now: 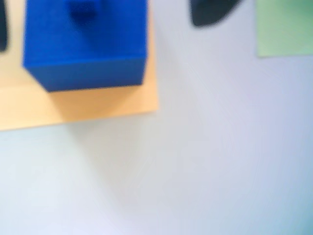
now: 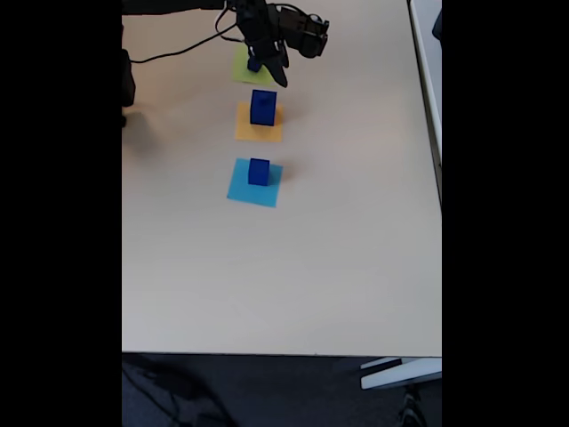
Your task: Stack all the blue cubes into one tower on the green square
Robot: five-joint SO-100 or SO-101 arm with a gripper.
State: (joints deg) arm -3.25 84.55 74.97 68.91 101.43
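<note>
Pincer: the gripper (image 2: 269,64) hangs at the far end of the table (image 2: 356,267) in the fixed view, over the green square (image 2: 242,69). A small dark blue cube sits on the green square to the left of its fingertips, and the jaws are partly open, gripping nothing.
Green square: directly under the pincer in the fixed view; in the wrist view its corner (image 1: 283,27) lies off to the upper right. No tower on it that I can make out.
Large blue cube: the large cube (image 2: 263,107) stands on the orange square (image 2: 259,127), just in front of the pincer, toward the camera. In the wrist view the same cube (image 1: 85,44) lies at upper left, with a darker blue patch on its top that is too blurred to identify.
Medium blue cube: the medium cube (image 2: 259,171) rests on the light-blue square (image 2: 253,187), farther from the pincer, beyond the orange square.
Done: at most one small cube brought to the green square, by my reading.
Left: the large and medium cubes are both away from the green square; stacking has hardly begun.
</note>
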